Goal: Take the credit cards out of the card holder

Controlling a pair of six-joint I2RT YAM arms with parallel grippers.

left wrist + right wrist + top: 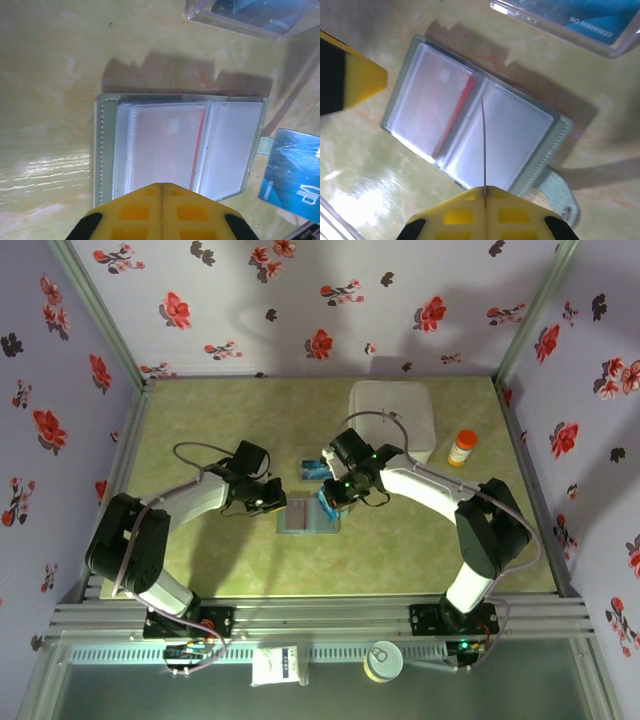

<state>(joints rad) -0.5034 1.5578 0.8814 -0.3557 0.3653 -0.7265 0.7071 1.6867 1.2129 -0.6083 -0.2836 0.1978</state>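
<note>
The card holder (pixel 308 519) lies open and flat on the table, a grey-blue bifold with clear slots (pixel 180 145) (pixel 470 127). A red credit card (pixel 170 147) (pixel 454 115) sits in its left panel. My left gripper (pixel 161 186) (pixel 272 498) is shut with nothing between its fingers, its tips at the holder's left edge. Just above the holder's right panel, my right gripper (pixel 485 189) (pixel 333 496) is shut on a blue credit card (pixel 294 175) (pixel 325 503), which shows edge-on (pixel 483 150) in the right wrist view.
A clear plastic box (pixel 314 465) (pixel 252 15) (pixel 570 20) holding blue cards lies just beyond the holder. A big white square box (pixel 392 418) stands at the back, with an orange pill bottle (pixel 462 447) to its right. My left gripper's yellow finger (pixel 355 75) shows beside the holder.
</note>
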